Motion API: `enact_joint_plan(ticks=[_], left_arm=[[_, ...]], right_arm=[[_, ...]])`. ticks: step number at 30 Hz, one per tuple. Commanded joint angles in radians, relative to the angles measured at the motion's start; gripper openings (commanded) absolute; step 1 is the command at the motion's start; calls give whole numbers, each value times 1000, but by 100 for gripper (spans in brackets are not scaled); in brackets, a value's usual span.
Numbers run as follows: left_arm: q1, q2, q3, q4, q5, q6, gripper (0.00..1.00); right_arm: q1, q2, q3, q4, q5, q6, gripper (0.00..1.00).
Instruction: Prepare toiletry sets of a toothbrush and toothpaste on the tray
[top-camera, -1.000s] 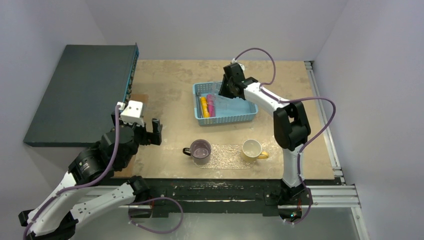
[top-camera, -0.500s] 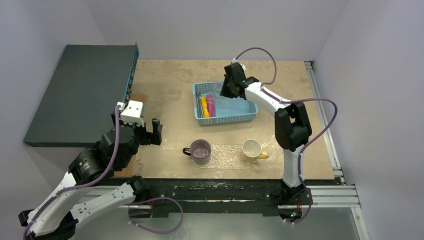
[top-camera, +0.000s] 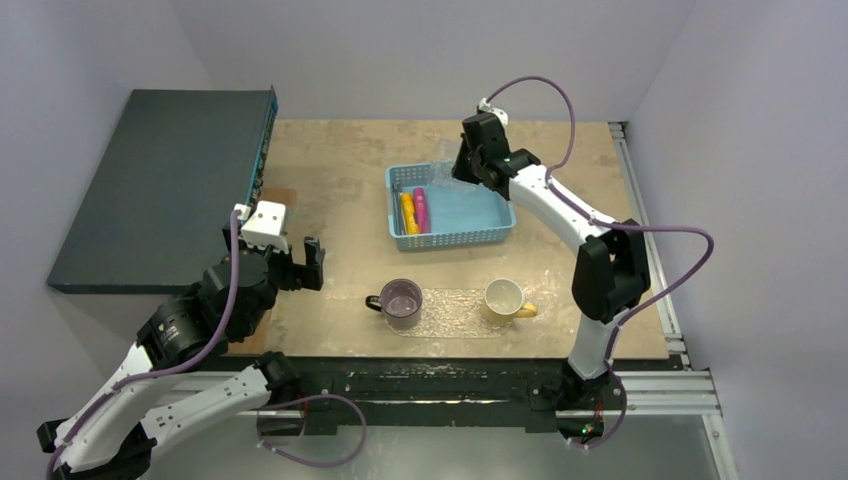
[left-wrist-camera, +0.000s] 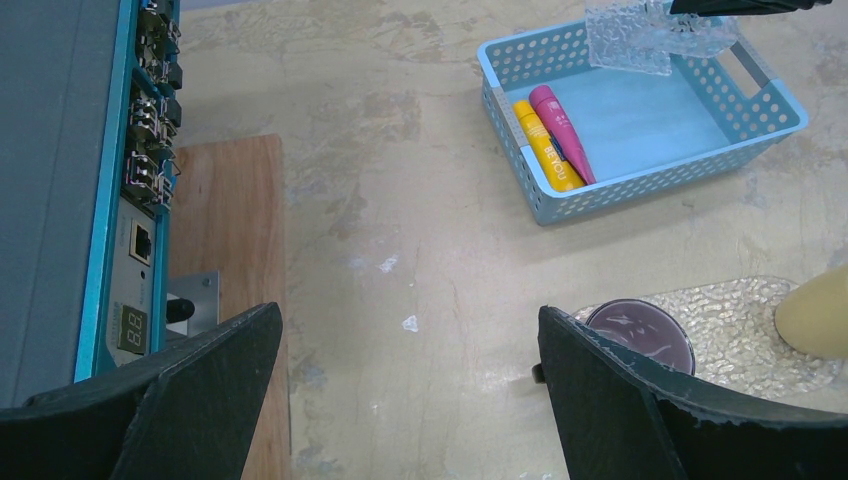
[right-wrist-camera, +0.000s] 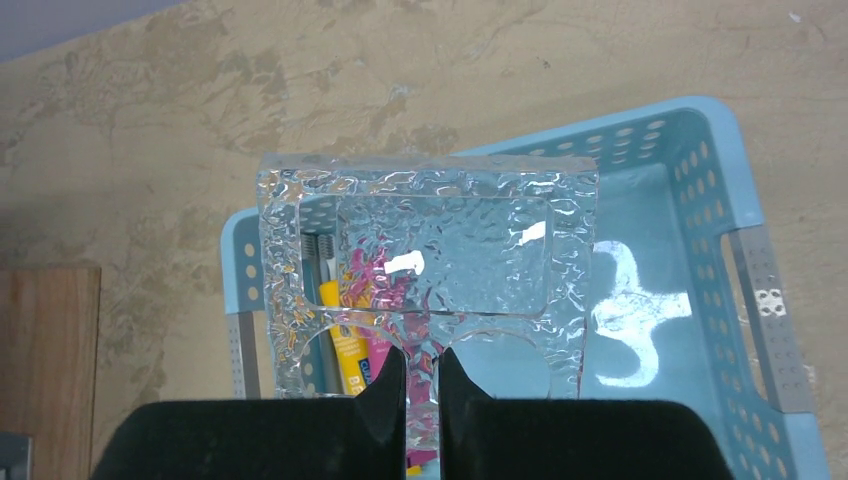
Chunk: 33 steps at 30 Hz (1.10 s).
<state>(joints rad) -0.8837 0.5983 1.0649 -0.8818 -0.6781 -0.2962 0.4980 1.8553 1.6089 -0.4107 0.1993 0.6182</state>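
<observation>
A magenta-pink tube (top-camera: 421, 210) and a yellow-orange tube (top-camera: 407, 213) lie side by side at the left end of the light-blue basket (top-camera: 450, 240). In the right wrist view, two pale toothbrushes (right-wrist-camera: 318, 262) lie just left of the yellow-orange tube (right-wrist-camera: 347, 350). My right gripper (right-wrist-camera: 422, 375) is shut on a clear crinkled plate with cutouts (right-wrist-camera: 430, 250), held above the basket's far edge. The tray (top-camera: 455, 312) lies near the front with two mugs on it. My left gripper (left-wrist-camera: 408, 315) hangs open and empty over bare table, left of the tray.
A purple mug (top-camera: 402, 302) and a yellow mug (top-camera: 503, 298) stand on the tray's two ends. A large dark box with a teal edge (top-camera: 160, 180) fills the left side. Beside it lies a wooden board (left-wrist-camera: 230, 250).
My right gripper has shut on the clear crinkled plate and raised it out of the basket toward the far edge. The left arm has stayed still.
</observation>
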Motion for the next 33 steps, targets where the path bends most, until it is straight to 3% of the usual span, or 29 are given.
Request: enact_joint_plan(ticks=[1, 17, 33], left_arm=[[6, 9, 0, 20, -5, -4, 100], [6, 11, 1, 17, -9, -4, 100], [6, 7, 10, 12, 37, -16, 100]], right_arm=[[3, -81, -22, 15, 60, -41, 0], [99, -313, -135, -95, 135, -87, 0], [273, -539, -270, -255, 195, 8, 0]])
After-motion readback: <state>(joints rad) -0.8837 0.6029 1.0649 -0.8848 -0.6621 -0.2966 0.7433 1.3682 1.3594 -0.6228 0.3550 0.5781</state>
